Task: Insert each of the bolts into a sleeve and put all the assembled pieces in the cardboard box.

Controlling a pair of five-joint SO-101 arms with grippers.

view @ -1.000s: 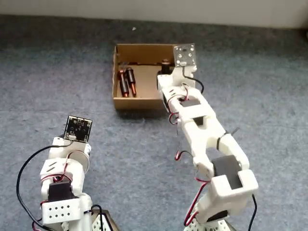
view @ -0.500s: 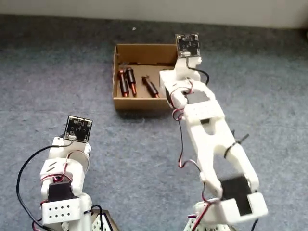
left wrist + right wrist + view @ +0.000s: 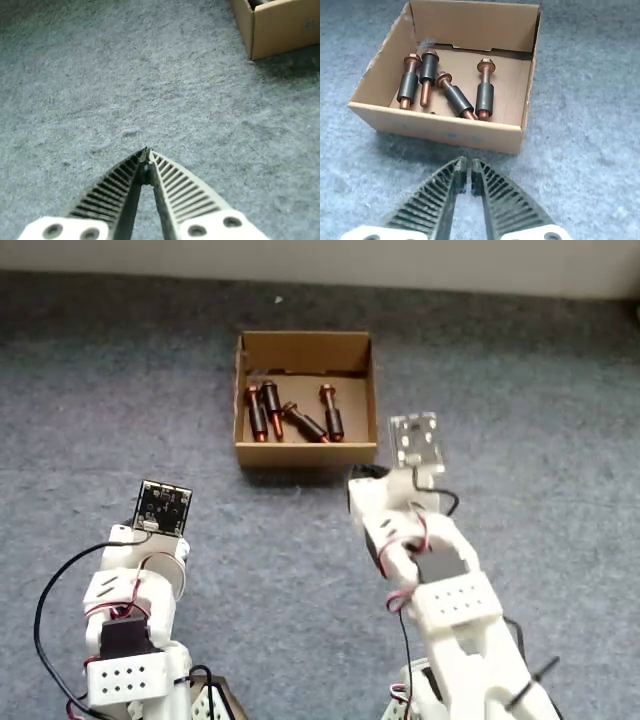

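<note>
- A small robotics lab or workroom, by the look.
- The white left arm [image 3: 135, 590] and right arm [image 3: 440, 580], red and black wiring bare, stand at the near edge of the surface [image 3: 120, 390].
- The surface has a grey carpet-like cover; a pale wall [image 3: 400, 260] runs along its far edge.

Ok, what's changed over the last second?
The right hand pulled back from over the cardboard box toward its base and now sits shut just in front of it. That uncovered the box's right side: four bolt-and-sleeve assemblies show, up from two. The left hand stayed shut in place, and the box did not move.
</note>
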